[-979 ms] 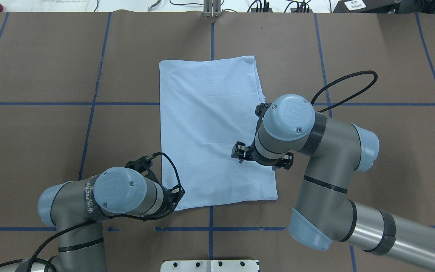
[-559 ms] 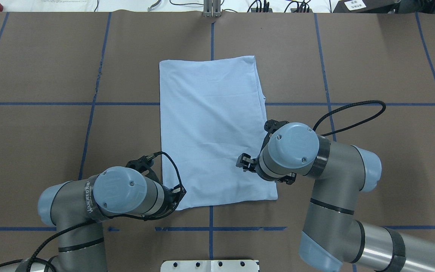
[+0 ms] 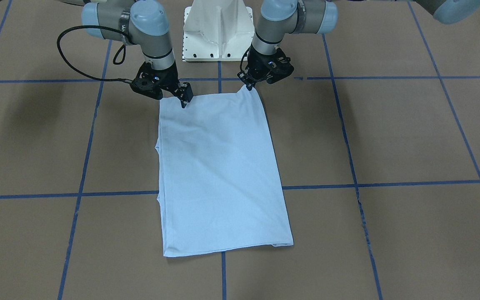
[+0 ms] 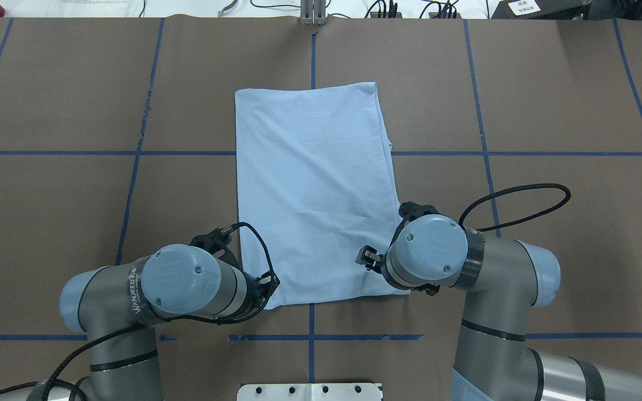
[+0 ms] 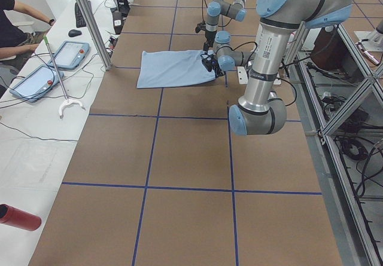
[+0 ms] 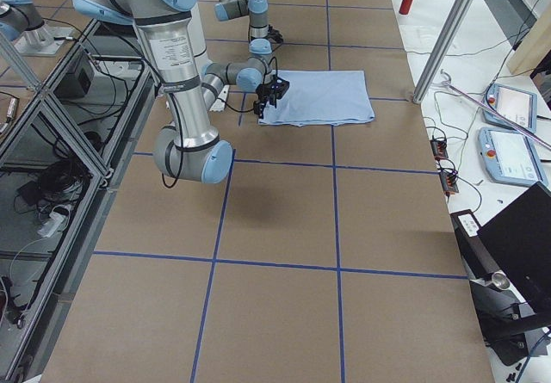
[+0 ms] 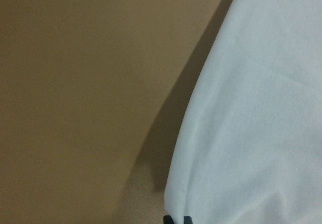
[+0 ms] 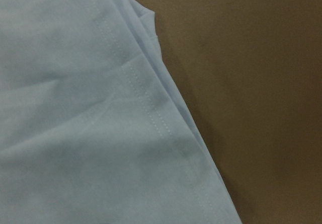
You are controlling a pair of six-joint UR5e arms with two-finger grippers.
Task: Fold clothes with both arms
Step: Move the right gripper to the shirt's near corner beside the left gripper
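The pale light-blue T-shirt (image 4: 315, 189) lies folded into a tall rectangle on the brown table, back up, so its print is hidden; it also shows in the front view (image 3: 219, 175). My left gripper (image 3: 248, 85) is shut on the shirt's near-left corner, which is pulled up slightly. In the left wrist view the fabric (image 7: 251, 133) hangs just above the table. My right gripper (image 3: 173, 96) is open and hovers low over the near-right corner; one of its fingers (image 4: 363, 256) shows over the cloth. The right wrist view shows the stitched hem edge (image 8: 151, 113).
The white pedestal base (image 3: 217, 29) stands just behind both grippers. Blue tape lines (image 4: 137, 153) grid the table. On a side bench lie tablets (image 5: 69, 54) and a red cylinder (image 5: 18, 218), with an operator's arm at the far edge. An aluminium post (image 5: 90, 21) stands by the table.
My right arm has moved back toward the robot along the shirt's right edge, to its near-right corner. My left arm has barely shifted. The shirt lies as before.
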